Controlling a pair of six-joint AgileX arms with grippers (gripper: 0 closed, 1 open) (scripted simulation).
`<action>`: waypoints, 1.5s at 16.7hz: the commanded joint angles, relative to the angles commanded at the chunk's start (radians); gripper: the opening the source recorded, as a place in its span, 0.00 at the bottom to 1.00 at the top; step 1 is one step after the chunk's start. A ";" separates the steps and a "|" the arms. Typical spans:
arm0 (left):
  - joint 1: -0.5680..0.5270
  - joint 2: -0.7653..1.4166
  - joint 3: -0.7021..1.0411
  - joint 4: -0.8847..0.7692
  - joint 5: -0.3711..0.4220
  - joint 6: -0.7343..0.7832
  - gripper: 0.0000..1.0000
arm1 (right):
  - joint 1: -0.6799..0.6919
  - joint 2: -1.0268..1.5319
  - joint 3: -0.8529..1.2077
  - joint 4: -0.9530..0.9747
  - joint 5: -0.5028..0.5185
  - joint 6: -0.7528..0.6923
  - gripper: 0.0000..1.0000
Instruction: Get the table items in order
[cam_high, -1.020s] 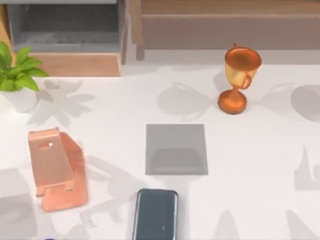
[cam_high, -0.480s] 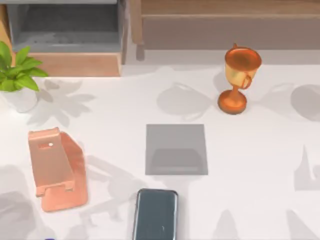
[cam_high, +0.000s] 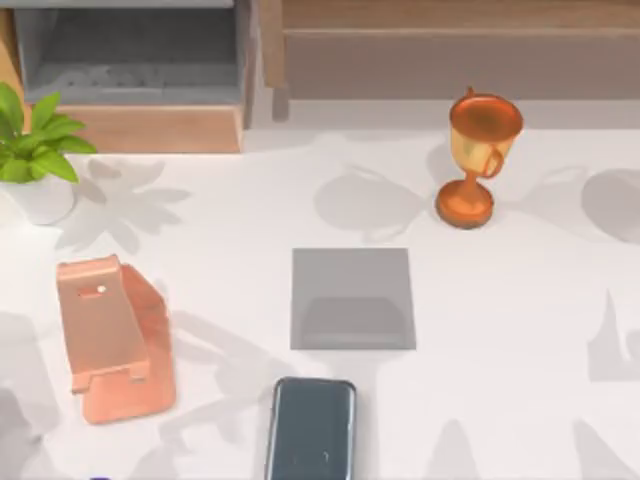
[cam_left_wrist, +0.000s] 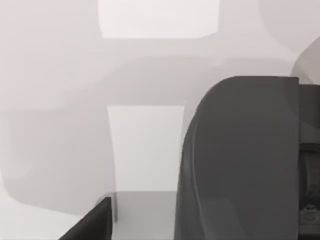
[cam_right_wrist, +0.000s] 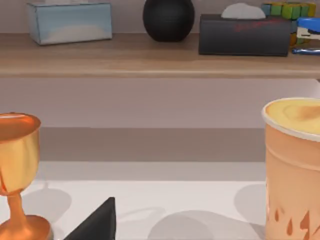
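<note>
The trophy cup stands upright near the worktop's far edge; its bowl's contents can't be seen. Smartphone lies at the near edge. Whether either gripper is open, I cannot tell.

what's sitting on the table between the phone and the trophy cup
In the top view, the flat grey pad lies between the smartphone and the trophy cup, touching neither.

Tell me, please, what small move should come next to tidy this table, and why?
Probably bring the left arm toward the phone. It lies flat on the table at the near edge, below the grey pad, while the pink stand at the left sits unoccupied. The trophy stands upright at the back.
</note>
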 joint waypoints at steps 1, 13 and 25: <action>0.000 0.003 -0.003 0.004 0.000 0.000 1.00 | 0.000 0.000 0.000 0.000 0.000 0.000 1.00; 0.000 0.003 -0.003 0.004 0.000 0.000 0.32 | 0.000 0.000 0.000 0.000 0.000 0.000 1.00; 0.000 0.003 -0.003 0.004 0.000 0.000 0.00 | 0.000 0.000 0.000 0.000 0.000 0.000 1.00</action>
